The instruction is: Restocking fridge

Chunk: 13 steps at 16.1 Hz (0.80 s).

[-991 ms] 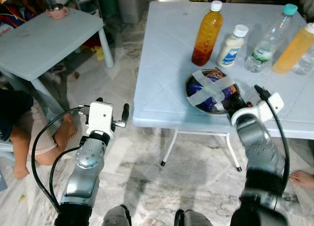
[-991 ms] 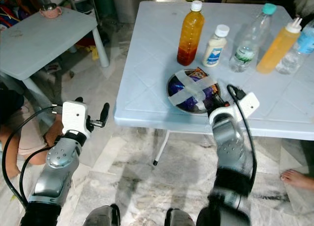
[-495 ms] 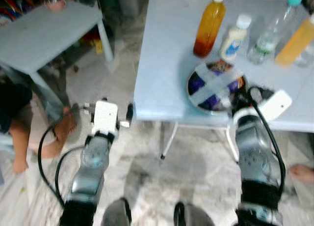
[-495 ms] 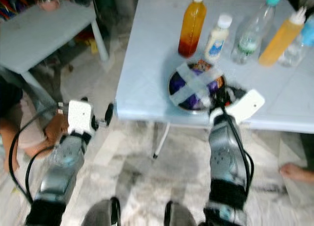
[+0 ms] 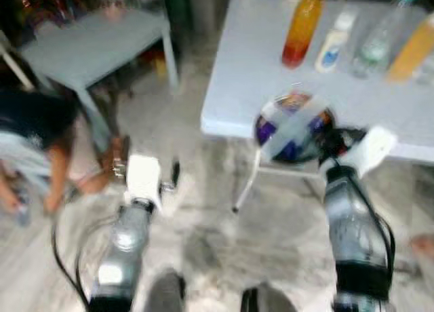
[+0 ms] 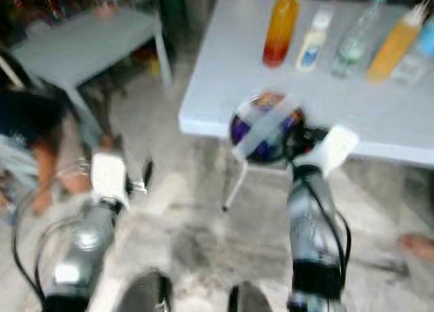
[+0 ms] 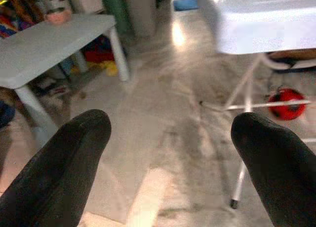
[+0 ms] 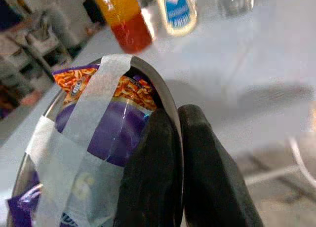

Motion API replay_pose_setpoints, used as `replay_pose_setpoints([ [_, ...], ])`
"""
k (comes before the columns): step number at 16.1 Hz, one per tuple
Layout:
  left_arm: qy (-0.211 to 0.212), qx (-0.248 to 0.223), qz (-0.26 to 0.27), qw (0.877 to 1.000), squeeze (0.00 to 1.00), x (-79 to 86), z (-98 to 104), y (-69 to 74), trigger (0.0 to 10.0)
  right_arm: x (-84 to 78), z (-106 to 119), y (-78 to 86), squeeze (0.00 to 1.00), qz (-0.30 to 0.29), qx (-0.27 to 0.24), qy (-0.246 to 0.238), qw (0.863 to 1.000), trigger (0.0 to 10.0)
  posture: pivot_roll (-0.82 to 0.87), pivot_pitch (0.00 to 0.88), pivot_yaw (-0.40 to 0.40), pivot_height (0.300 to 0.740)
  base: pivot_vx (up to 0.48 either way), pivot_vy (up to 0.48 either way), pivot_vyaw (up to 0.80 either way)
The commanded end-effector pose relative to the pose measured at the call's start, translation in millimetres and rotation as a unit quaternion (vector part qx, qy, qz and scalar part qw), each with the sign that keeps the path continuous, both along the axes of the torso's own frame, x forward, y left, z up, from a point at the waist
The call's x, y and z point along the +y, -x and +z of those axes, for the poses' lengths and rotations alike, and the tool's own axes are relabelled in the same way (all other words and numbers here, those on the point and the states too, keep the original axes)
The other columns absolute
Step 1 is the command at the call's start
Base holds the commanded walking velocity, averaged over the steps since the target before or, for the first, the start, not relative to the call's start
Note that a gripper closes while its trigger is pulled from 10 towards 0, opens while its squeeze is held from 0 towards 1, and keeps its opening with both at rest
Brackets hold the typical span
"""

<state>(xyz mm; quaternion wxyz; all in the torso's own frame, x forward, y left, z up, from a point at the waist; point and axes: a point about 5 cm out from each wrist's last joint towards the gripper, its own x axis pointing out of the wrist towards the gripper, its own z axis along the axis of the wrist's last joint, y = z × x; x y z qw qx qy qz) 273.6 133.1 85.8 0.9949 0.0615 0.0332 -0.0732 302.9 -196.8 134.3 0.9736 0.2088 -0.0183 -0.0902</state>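
Left eye view: blurred. Right tool point(image 5: 324, 144) pinches the bowl point(image 5: 293, 127) rim at the bowl's 3 o'clock; bowl is held above the counter point(image 5: 244, 88) front edge, partly past it. Risk: thin one-sided rim pinch, so the bowl may tilt or slip out. Left tool point(image 5: 169, 180) over floor, 9 o'clock of bowl.

Left wrist view: fingers point(image 7: 59, 172) spread apart, holding nothing.

Right wrist view: fingers point(image 8: 153, 182) clamped on the metal rim, taped snack packs point(image 8: 106, 133) inside; tape may fail, bottles point(image 8: 123, 15) at 12 o'clock.
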Motion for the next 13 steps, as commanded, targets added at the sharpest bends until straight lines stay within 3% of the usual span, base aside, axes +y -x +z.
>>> replay_pose_setpoints([
  [1, -0.008, -0.017, 0.001, 1.000, 0.00, 1.3, 9, -5.4, 10.0, 2.4, 4, -1.4, 0.00, 0.002, -0.012, 0.004, 1.000, 10.0, 0.05, 0.089, -0.006, 0.740, -0.326, 0.000, 0.41],
  [6, -0.008, -0.016, 0.000, 1.000, 0.00, -0.9, 8, -6.8, 10.0, 7.8, 6, -4.5, 0.00, 0.024, -0.022, 0.018, 0.999, 10.0, 0.05, 0.081, -0.008, 0.740, -0.311, 0.000, 0.69],
  [13, -0.016, -0.016, -0.001, 1.000, 0.00, -2.4, 6, -8.0, 10.0, 19.9, 6, -5.0, 0.00, 0.058, -0.029, 0.040, 0.997, 10.0, 0.05, 0.074, -0.009, 0.740, 0.000, 0.000, 0.79],
])
